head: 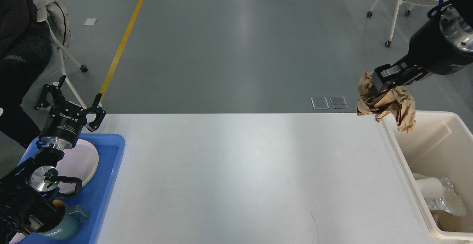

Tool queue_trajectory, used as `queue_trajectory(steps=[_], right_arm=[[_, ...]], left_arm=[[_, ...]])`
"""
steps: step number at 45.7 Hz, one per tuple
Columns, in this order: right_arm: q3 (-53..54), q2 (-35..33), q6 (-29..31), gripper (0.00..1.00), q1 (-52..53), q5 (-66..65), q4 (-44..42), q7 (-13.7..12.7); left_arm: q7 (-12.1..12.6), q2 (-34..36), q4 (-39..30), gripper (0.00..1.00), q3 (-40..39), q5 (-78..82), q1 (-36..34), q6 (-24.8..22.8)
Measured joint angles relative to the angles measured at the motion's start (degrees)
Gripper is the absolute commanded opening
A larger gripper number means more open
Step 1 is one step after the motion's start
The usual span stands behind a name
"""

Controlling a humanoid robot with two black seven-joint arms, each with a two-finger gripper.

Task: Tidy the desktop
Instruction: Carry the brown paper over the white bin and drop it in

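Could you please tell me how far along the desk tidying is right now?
Mostly done: the desktop looks bare, and a plate and mug sit in the tray. In hand: the right gripper holds crumpled paper above the bin. Left: releasing it.

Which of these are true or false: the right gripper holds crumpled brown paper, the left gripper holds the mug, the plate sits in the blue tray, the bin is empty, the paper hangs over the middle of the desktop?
1. The right gripper holds crumpled brown paper. True.
2. The left gripper holds the mug. False: its fingers are spread open and hold nothing; the teal mug stands in the tray.
3. The plate sits in the blue tray. True.
4. The bin is empty. False: foil and a white cup lie inside.
5. The paper hangs over the middle of the desktop. False: it hangs at the bin's far corner.
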Motion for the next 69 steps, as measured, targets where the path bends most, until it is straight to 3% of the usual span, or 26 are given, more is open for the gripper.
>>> queue_trajectory(steps=[6, 13, 16, 23, 29, 32, 34, 35, 37, 38, 51, 69], right_arm=[[-6.9, -5.0, -7.7, 0.0, -6.0, -1.5, -7.4, -0.2], [-14.0, -12.2, -25.8, 0.0, -27.5, -2.6, -24.0, -0.2], [-13.8, -15.0, -29.7, 0.0, -37.1, -0.2, -30.9, -0.1], [-4.5, -17.8, -36.1, 0.0, -64.0, 7.2, -52.6, -0.1], [10.0, -14.1, -37.4, 0.0, -87.3, 13.8, -72.3, 0.1], [14.9, -11.6, -37.1, 0.17, -96.4, 15.1, -76.6, 0.1], [16.8, -10.6, -37.1, 0.3, -98.6, 15.6, -78.4, -0.1], [17.3, -10.2, -37.1, 0.45, -99.2, 15.8, -79.0, -0.2], [17.9, -9.4, -37.0, 0.93, -100.1, 16.1, -79.6, -0.5], [18.2, -9.0, -37.0, 1.0, -100.6, 16.2, -79.7, -0.6], [19.8, -7.8, -37.0, 1.0, -102.1, 19.4, -80.1, -2.2], [23.2, -7.8, -37.1, 1.0, -102.5, 20.1, -80.0, -2.2]], left_arm=[[0.0, 0.0, 0.0, 1.0, 0.0, 0.0, 0.0, 0.0], [0.0, 0.0, 0.0, 1.0, 0.0, 0.0, -0.1, 0.0], [0.0, 0.0, 0.0, 1.0, 0.0, 0.0, -0.1, 0.0], [0.0, 0.0, 0.0, 1.0, 0.0, 0.0, -0.1, 0.0], [0.0, 0.0, 0.0, 1.0, 0.1, 0.0, -0.1, 0.0], [0.0, 0.0, 0.0, 1.0, 0.0, 0.0, -0.1, 0.0], [0.0, 0.0, 0.0, 1.0, 0.0, 0.0, -0.1, 0.0], [0.0, 0.0, 0.0, 1.0, 0.0, 0.0, -0.1, 0.0], [0.0, 0.0, 0.0, 1.0, 0.0, 0.0, -0.1, 0.0], [0.0, 0.0, 0.0, 1.0, 0.0, 0.0, -0.1, 0.0], [0.0, 0.0, 0.0, 1.0, 0.0, 0.0, -0.1, 0.0], [0.0, 0.0, 0.0, 1.0, 0.1, 0.0, -0.1, 0.0]])
